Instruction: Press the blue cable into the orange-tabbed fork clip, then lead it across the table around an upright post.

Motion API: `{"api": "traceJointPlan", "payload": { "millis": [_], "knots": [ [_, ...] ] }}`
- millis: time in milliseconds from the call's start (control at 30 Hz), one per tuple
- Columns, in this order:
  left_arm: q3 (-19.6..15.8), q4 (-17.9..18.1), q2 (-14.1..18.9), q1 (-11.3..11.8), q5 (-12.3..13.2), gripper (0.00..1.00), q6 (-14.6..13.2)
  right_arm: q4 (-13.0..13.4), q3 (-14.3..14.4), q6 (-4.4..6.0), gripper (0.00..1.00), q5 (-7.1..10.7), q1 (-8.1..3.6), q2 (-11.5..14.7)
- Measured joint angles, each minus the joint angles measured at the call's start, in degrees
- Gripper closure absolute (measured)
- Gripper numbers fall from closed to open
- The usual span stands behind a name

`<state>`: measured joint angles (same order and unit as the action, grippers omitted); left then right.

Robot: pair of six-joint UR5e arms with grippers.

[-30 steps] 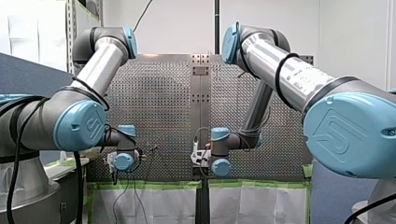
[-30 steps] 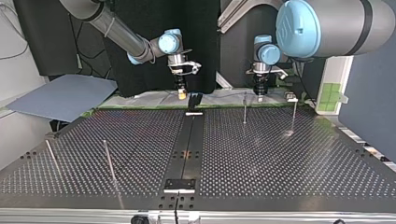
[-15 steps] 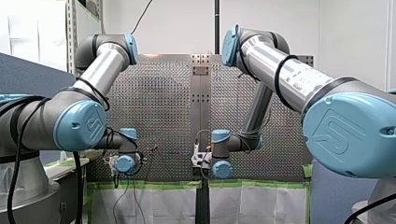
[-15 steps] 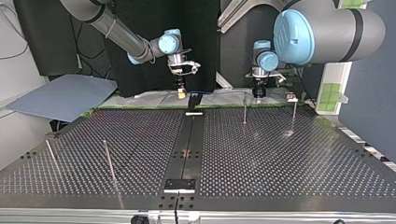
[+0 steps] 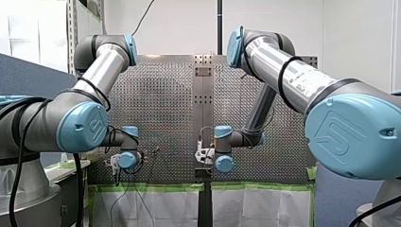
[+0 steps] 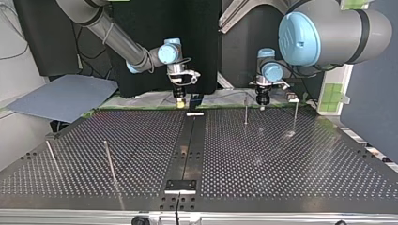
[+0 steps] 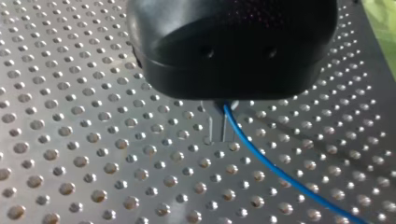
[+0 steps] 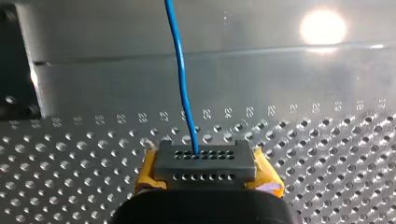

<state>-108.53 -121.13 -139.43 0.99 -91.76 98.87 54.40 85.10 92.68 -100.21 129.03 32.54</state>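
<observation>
Right gripper snug on blue cable

I'm running this in a robotics lab: perforated metal table, plain white wall behind it, green tape along its edge.

The thin blue cable is stretching in a soft curve over the table full of holes. Thin metal posts are standing straight up, well apart.

A grey-blue sheet lies at top view's left.
</observation>
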Motion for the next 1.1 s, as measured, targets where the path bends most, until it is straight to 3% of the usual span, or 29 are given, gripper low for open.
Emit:
{"api": "traceJointPlan", "payload": {
  "millis": [333,633,800,1100],
  "knots": [
    [0.0,-4.3,2.0,1.4,3.0,1.00,0.4,-0.7,-0.7,0.07,1.00,0.01,-3.17,0.0],
    [0.2,-2.4,2.4,2.0,4.5,1.00,4.0,-0.6,-0.8,0.19,1.00,0.01,-5.31,0.0],
    [0.5,-2.0,2.4,2.1,4.9,1.00,5.5,-0.7,-0.8,0.02,1.00,0.01,-5.75,0.0],
    [1.4,-4.1,2.4,2.1,4.5,1.00,3.8,-0.7,-0.8,-0.02,1.00,0.08,-5.84,0.0]
  ]
}}
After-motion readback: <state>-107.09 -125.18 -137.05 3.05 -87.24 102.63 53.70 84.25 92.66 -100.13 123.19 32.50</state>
